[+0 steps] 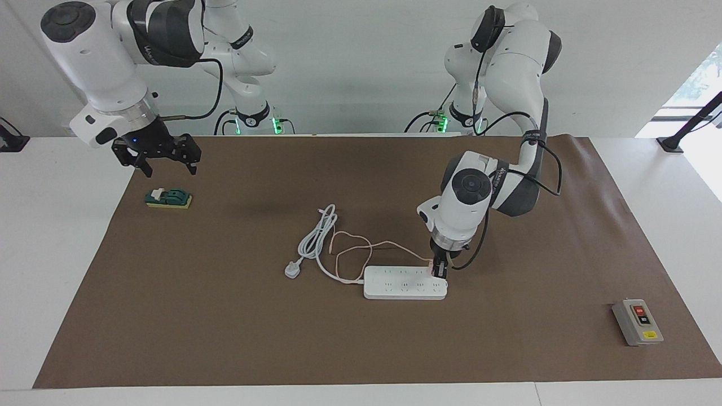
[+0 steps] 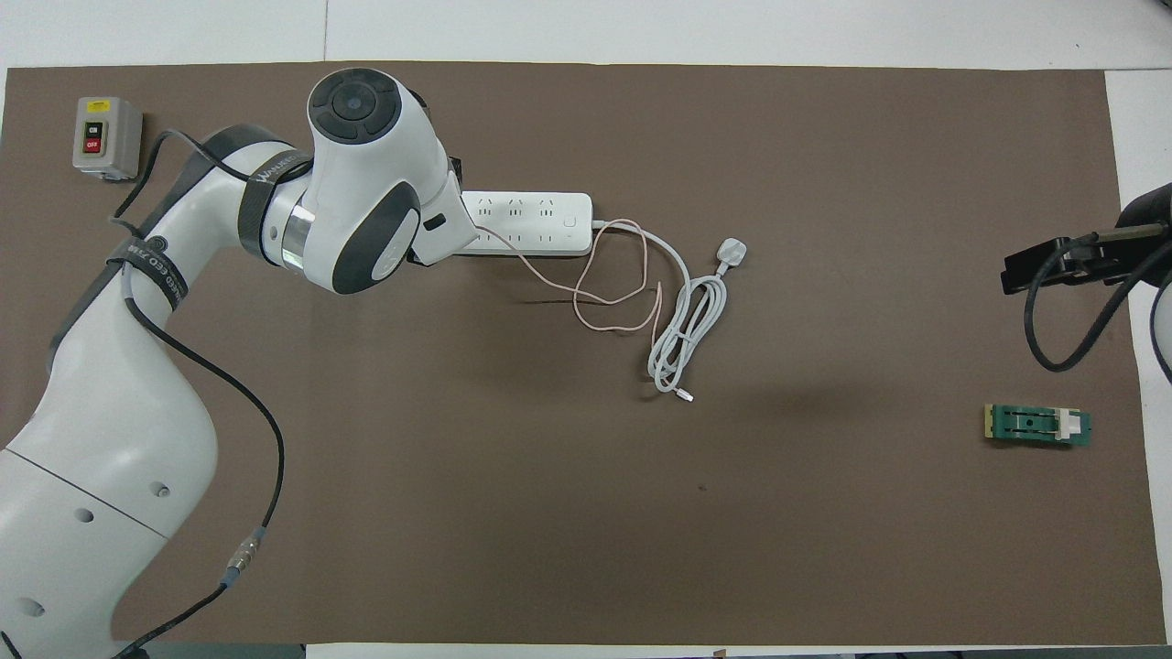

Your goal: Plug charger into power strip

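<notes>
The white power strip (image 1: pixel 403 282) (image 2: pixel 531 220) lies flat in the middle of the brown mat. My left gripper (image 1: pixel 439 273) points straight down onto the strip's end toward the left arm's side, shut right beside the small pale-pink charger (image 1: pixel 432 264), of which only a sliver shows at the fingers. The charger's thin pink cable (image 1: pixel 350 248) (image 2: pixel 604 302) loops over the mat from there. In the overhead view the left wrist hides the charger and that end of the strip. My right gripper (image 1: pixel 163 160) (image 2: pixel 1053 265) hangs open, empty, over the mat's edge at the right arm's end.
The strip's thick white cord (image 1: pixel 318 234) (image 2: pixel 687 339) lies coiled beside it, ending in a rounded white plug (image 1: pixel 292 270) (image 2: pixel 732 252). A green block (image 1: pixel 168 198) (image 2: pixel 1037 425) sits under the right gripper. A grey button box (image 1: pixel 637 321) (image 2: pixel 105 137) stands at the left arm's end.
</notes>
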You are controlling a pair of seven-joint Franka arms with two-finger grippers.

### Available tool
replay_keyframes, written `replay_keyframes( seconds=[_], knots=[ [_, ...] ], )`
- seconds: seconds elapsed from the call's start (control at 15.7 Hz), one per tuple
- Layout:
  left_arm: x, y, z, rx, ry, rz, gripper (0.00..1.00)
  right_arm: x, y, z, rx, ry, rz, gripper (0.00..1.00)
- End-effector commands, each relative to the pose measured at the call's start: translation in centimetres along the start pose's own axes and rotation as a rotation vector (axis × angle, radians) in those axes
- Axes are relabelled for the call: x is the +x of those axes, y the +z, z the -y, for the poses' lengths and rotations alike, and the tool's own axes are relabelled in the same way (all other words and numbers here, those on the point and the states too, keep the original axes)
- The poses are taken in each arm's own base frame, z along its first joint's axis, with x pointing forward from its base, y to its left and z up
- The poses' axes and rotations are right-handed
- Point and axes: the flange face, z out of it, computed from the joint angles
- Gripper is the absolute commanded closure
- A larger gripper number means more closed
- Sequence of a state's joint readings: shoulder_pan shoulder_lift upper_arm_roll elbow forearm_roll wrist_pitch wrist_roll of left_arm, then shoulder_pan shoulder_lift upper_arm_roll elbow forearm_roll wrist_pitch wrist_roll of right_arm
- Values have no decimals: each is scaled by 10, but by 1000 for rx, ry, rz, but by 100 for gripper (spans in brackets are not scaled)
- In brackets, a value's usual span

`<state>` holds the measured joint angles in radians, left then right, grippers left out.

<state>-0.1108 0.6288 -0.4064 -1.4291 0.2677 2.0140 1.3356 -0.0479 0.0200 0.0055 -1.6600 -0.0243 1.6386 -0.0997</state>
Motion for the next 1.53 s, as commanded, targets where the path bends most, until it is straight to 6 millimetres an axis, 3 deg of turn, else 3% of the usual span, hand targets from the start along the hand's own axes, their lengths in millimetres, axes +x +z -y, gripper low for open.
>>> replay_keyframes(
  seconds=[0.0, 0.38, 1.08, 1.15, 1.21, 1.47],
  knots=[
    [-10, 50, -7, -51, -80, -5, 100, -5, -3, -1, -14, -2, 6, 0],
    [-12, 52, -12, -99, -267, 10, 100, -5, -3, -1, -14, -2, 6, 0],
    [-9, 44, -8, -86, -169, 6, 100, -6, -3, -2, -13, 0, 6, 0],
    [-10, 39, -6, -85, -169, 1, 78, -5, -3, -1, -14, -2, 6, 0],
    [-5, 33, -7, -93, -175, -21, 1, -5, -3, -1, -14, -2, 6, 0],
    [-7, -7, -5, -109, -219, -70, 0, -5, -3, -1, -14, -2, 6, 0]
  ],
)
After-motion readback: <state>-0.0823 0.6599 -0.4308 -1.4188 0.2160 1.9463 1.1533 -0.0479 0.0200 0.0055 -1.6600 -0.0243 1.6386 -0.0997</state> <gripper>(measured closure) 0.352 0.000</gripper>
